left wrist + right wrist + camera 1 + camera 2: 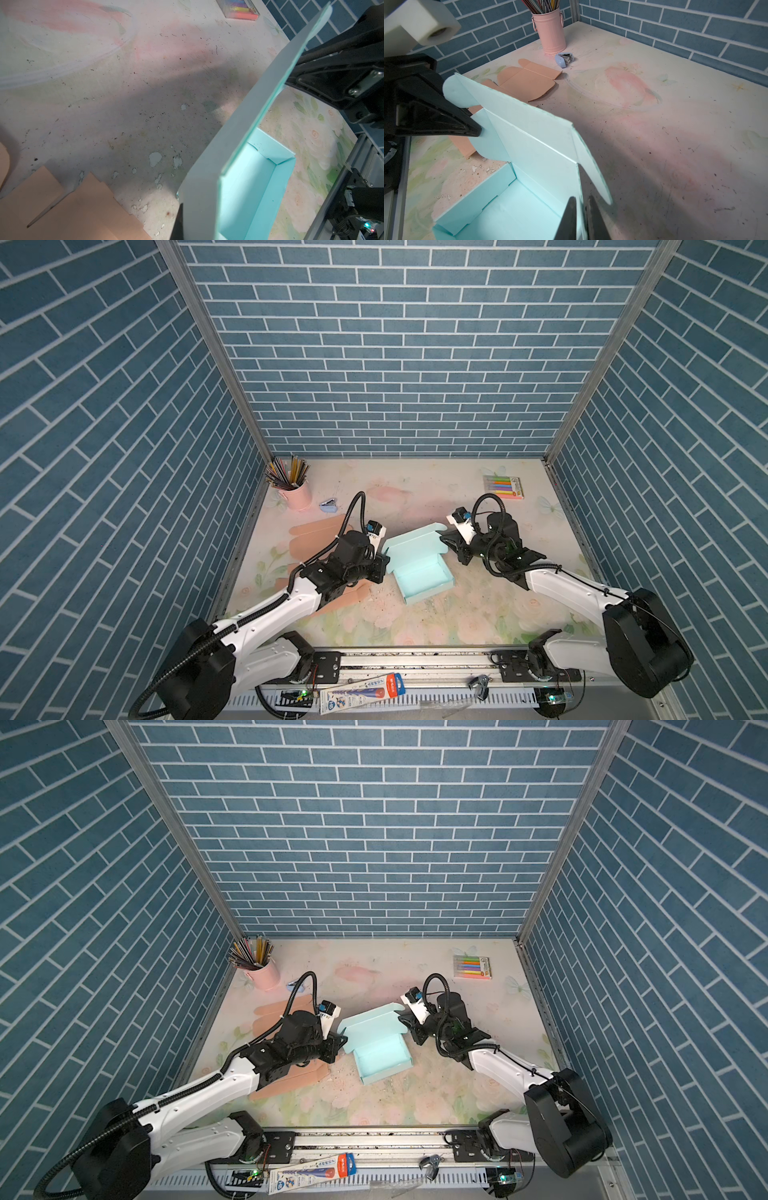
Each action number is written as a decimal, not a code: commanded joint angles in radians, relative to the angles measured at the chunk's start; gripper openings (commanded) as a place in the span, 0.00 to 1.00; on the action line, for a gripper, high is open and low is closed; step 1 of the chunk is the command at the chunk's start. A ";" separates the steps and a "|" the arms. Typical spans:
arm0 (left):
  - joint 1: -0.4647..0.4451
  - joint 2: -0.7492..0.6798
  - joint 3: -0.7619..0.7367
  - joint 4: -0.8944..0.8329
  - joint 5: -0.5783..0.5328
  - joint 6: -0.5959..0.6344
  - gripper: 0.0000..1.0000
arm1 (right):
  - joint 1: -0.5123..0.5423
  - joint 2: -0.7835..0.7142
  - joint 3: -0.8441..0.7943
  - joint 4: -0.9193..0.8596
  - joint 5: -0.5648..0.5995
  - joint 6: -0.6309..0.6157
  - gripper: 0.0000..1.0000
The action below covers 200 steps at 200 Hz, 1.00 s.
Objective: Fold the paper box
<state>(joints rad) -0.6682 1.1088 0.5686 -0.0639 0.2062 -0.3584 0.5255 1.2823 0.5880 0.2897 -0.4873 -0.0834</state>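
Mid-frame, the raised lid [409, 545] of the light-blue paper box [422, 578] sits between the arms: left end effector [385, 561] clamped on one side flap, right end effector [443, 537] pinching the other.

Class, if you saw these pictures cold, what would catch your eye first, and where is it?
The light blue paper box stands mid-table, lid raised. The left gripper and right gripper pinch that lid's side flaps. Next, the pink pencil cup in the far left corner.
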 commanded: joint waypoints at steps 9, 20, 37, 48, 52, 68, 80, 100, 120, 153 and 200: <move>-0.002 0.004 0.029 -0.020 -0.016 0.019 0.04 | 0.004 0.015 0.015 -0.015 0.018 -0.018 0.10; -0.004 0.003 0.028 -0.019 -0.017 0.021 0.04 | 0.004 0.015 0.015 -0.016 0.022 -0.018 0.09; -0.003 0.001 0.028 -0.019 -0.016 0.021 0.04 | 0.004 0.014 0.015 -0.017 0.027 -0.017 0.09; -0.004 -0.001 0.029 -0.017 -0.017 0.023 0.04 | 0.004 0.015 0.015 -0.015 0.026 -0.018 0.09; -0.004 -0.001 0.029 -0.015 -0.018 0.024 0.04 | 0.004 0.017 0.014 -0.015 0.026 -0.017 0.09; -0.004 -0.001 0.028 -0.012 -0.018 0.024 0.04 | 0.004 0.020 0.015 -0.015 0.025 -0.017 0.09; -0.003 0.000 0.028 -0.009 -0.020 0.024 0.04 | 0.004 0.020 0.016 -0.017 0.028 -0.017 0.07; -0.004 -0.001 0.028 -0.004 -0.019 0.021 0.04 | 0.004 0.019 0.017 -0.021 0.033 -0.015 0.03; -0.004 0.002 0.031 0.004 -0.022 0.019 0.04 | 0.004 0.009 0.015 -0.021 0.042 -0.004 0.01; -0.004 0.024 0.069 0.016 -0.047 0.018 0.04 | 0.010 -0.002 0.008 -0.024 0.052 0.035 0.01; -0.005 0.097 0.111 0.108 -0.066 0.005 0.04 | 0.055 -0.061 -0.084 0.036 0.147 0.179 0.02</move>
<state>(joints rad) -0.6697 1.1698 0.6327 -0.0532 0.1608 -0.3477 0.5556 1.2640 0.5636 0.2981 -0.3927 0.0002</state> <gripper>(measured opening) 0.056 0.047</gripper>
